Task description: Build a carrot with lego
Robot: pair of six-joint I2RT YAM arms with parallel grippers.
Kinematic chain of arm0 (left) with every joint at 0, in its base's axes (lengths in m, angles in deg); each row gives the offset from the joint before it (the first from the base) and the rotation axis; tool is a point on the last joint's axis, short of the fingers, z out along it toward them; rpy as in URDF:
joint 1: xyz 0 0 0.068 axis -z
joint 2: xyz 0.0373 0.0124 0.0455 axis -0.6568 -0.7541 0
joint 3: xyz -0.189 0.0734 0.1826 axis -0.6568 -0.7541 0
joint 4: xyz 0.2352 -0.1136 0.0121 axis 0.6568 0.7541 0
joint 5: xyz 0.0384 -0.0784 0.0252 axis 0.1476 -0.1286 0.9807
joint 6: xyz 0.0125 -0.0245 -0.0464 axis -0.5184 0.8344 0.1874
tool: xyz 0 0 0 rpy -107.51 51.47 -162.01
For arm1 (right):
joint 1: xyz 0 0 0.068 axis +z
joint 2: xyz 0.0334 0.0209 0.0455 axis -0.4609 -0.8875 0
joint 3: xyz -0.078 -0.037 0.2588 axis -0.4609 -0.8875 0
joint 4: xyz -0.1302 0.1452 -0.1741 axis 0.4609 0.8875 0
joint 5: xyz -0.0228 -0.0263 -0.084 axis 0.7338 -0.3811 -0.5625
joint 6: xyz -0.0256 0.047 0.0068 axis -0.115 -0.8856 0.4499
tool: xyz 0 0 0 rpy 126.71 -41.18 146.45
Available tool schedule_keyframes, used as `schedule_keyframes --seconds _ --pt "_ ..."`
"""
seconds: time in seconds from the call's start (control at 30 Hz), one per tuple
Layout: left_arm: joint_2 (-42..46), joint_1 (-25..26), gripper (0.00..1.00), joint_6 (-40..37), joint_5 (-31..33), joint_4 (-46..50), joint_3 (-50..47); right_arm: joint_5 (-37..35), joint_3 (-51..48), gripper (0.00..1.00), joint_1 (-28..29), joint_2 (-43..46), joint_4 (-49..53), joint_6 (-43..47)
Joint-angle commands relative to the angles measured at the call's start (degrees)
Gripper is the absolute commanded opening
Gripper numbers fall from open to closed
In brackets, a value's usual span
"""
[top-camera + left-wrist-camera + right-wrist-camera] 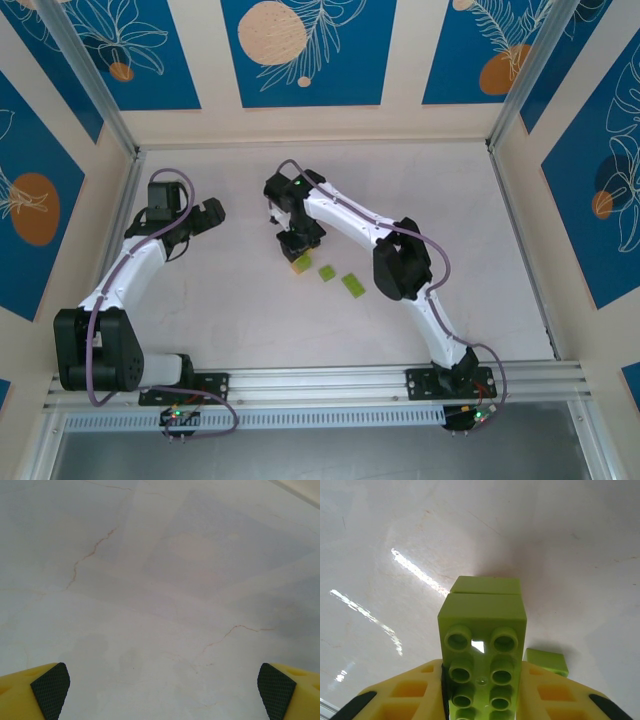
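My right gripper (483,690) is shut on an oblong lime-green lego brick (482,630), its studs facing the camera, held low over the table. A second lime-green brick (485,585) lies right against its far end; I cannot tell whether they are joined. One small loose green brick (547,661) rests just to the right. From above, the right gripper (300,248) points down over the held brick (298,265), with two loose green pieces (327,272) (353,285) beside it. The orange block is hidden. My left gripper (205,217) stands open over bare table, far left of the bricks.
Metal frame posts (120,190) and patterned walls enclose the white marble table (240,310). In the left wrist view the left gripper (162,692) has its pads (50,687) wide apart above the veined surface (150,580).
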Motion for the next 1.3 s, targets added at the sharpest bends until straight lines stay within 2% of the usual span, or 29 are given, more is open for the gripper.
schedule_keyframes --seconds 0.0,0.9,1.27 --pt "1.3 -0.8 0.99 -0.4 -0.5 0.2 0.1 -0.1 -0.8 0.33 1.1 -4.8 4.0 1.4" --pt "1.4 -0.8 0.99 -0.4 -0.5 0.1 -0.1 0.1 -9.7 0.3 3.1 -7.7 1.0 1.6" --pt "1.4 -0.8 0.99 -0.4 -0.6 0.2 0.0 0.8 -4.7 0.29 1.3 -0.9 0.8 0.2"
